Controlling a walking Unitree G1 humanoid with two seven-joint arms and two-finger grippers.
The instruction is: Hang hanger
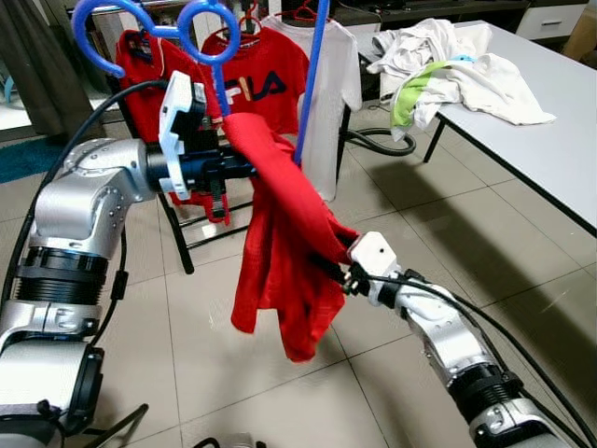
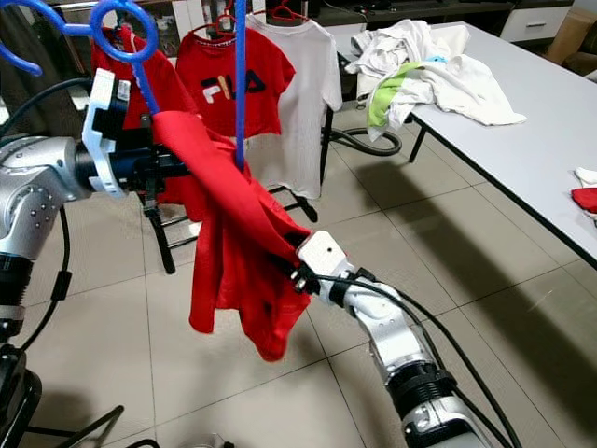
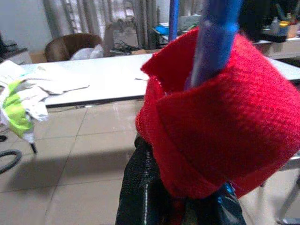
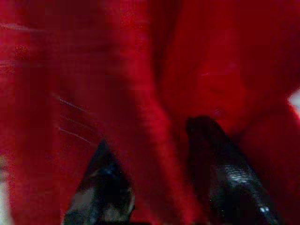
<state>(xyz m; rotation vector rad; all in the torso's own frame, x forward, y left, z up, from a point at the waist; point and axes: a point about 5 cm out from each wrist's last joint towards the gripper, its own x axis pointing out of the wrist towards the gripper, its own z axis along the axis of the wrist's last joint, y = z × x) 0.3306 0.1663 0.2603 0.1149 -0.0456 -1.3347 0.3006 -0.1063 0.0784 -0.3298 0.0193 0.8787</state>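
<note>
The blue hanger (image 1: 210, 42), hook end pointing up, is rising out of a red shirt (image 1: 284, 252) draped over it. The left gripper (image 1: 227, 168) is clenching hanger and cloth at chest height. The right gripper (image 1: 336, 266) is open around the shirt's lower fold. Behind, a hung red shirt is reading "FILA" (image 1: 254, 87). Beyond, clothes (image 1: 448, 65) are lying on a table (image 1: 550, 149).

One piece of lettering can be read here: "FILA" in white, tan and dark blue block capitals, across the chest of a red T-shirt (image 2: 235, 79) hanging on the clothes rack (image 2: 159, 238) behind. In the right eye view the blue hanger's bar covers the "L". In the left eye view the "F" of that word is still visible beside the hanger held up in front. No other writing, number or label is legible: the white T-shirt (image 2: 303, 93) beside it is plain.
</note>
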